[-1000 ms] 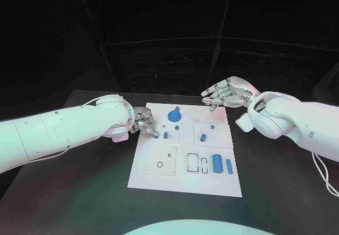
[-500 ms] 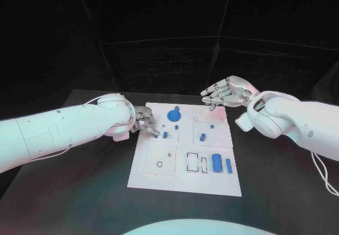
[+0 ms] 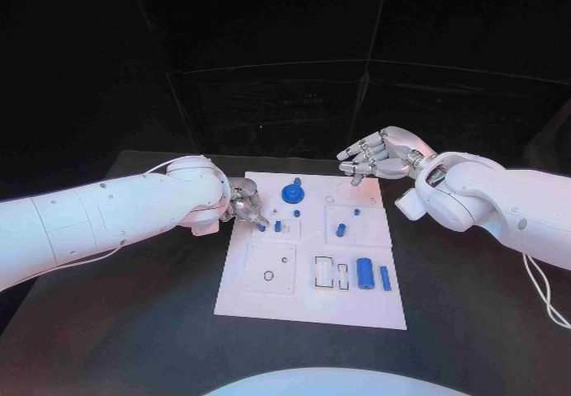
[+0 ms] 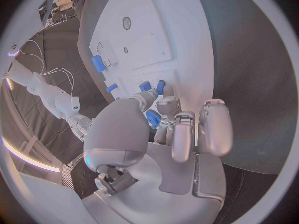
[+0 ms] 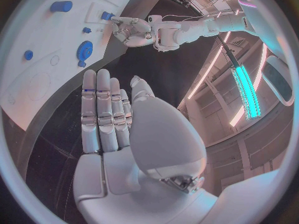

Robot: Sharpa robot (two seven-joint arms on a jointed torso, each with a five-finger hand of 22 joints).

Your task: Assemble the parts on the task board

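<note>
The white task board (image 3: 312, 285) is lying in the middle of the black table (image 3: 143, 330), running from the frame's centre down toward the lower middle of the head view. The left hand (image 3: 245, 206) is reaching in at the board's upper left edge, its fingertips (image 4: 163, 88) curling down around a small blue peg (image 3: 277, 226); whether it is actually gripping the peg cannot be told from these views. A blue gear (image 3: 293, 194) is sitting just above that, near the board's top edge. Right of centre, two more small blue pieces (image 3: 341, 230) are standing on the board. In the lower right part of the board a blue cylinder (image 3: 365, 274) and a thin blue bar (image 3: 384, 279) are lying side by side, next to a dark-outlined rectangular slot (image 3: 323, 271). The right hand (image 3: 379, 155) is hovering over the board's upper right corner, fingers loosely apart and holding nothing.
</note>
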